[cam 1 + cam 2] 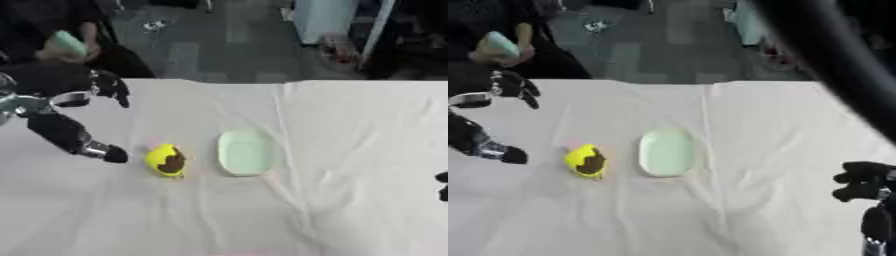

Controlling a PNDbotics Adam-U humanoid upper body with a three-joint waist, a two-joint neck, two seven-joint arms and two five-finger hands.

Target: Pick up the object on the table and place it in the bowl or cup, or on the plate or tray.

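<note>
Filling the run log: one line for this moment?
left hand: open, beside yellow object | object: on table | plate: empty | right hand: idle

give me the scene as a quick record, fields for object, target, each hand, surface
object: yellow object with a dark brown patch, lying on the cloth, held by neither hand
target: pale green plate, nothing on it, just right of the object and apart from it
left hand: left hand open, fingers spread, up and to the left of the object, not touching it
right hand: right hand at the right edge, fingers curled, holding nothing
surface: white cloth, creased
</note>
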